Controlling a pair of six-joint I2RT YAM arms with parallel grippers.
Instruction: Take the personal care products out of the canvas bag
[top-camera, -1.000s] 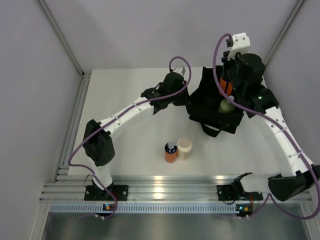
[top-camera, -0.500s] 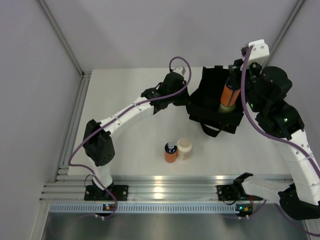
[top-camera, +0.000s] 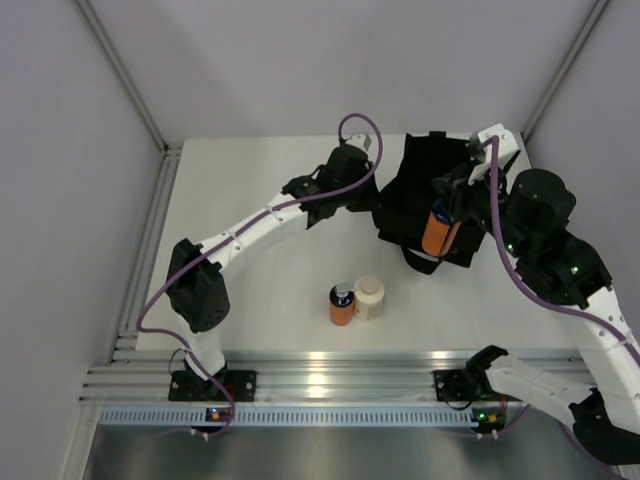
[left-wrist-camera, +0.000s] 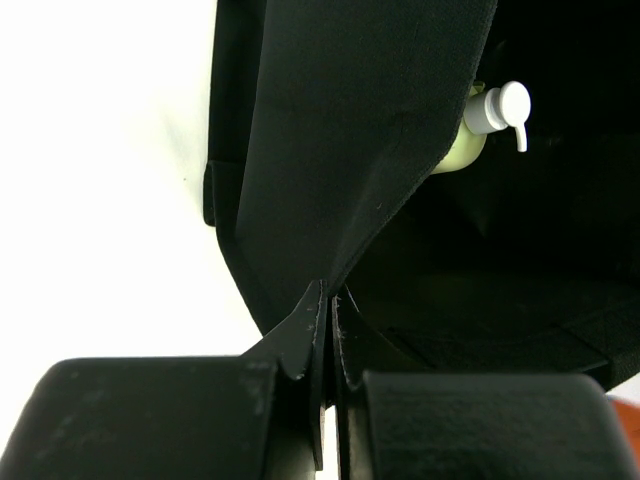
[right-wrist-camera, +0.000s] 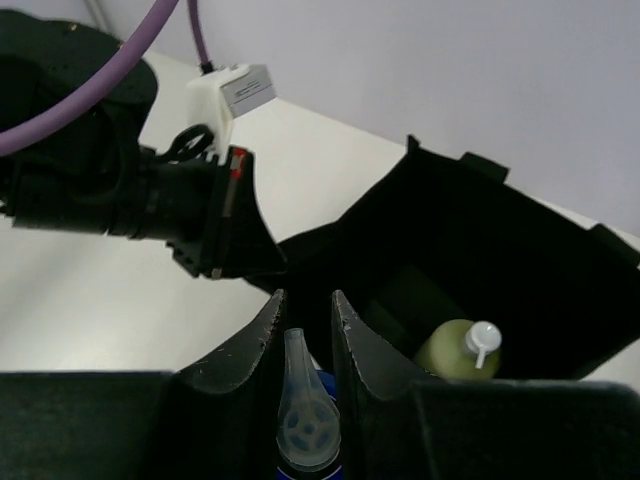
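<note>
On the far right of the worktop (top-camera: 280, 280) sits the black canvas bag (top-camera: 412, 168), its left wall clenched in the left pincer (left-wrist-camera: 328, 300). The right pincer (right-wrist-camera: 306, 305) grasps an orange bottle (top-camera: 437, 230) above the bag's near rim; a yellow-green pump bottle (right-wrist-camera: 458, 350) is inside.

Setup's pretty plain: a matte white tabletop (top-camera: 270, 290) with a ribbed aluminium rail (top-camera: 330, 385) across its near edge and a slotted rail (top-camera: 150, 240) up the left side. Pale grey walls (top-camera: 270, 60) all round, with a metal strut (top-camera: 120, 70) slanting along each far corner.
</note>
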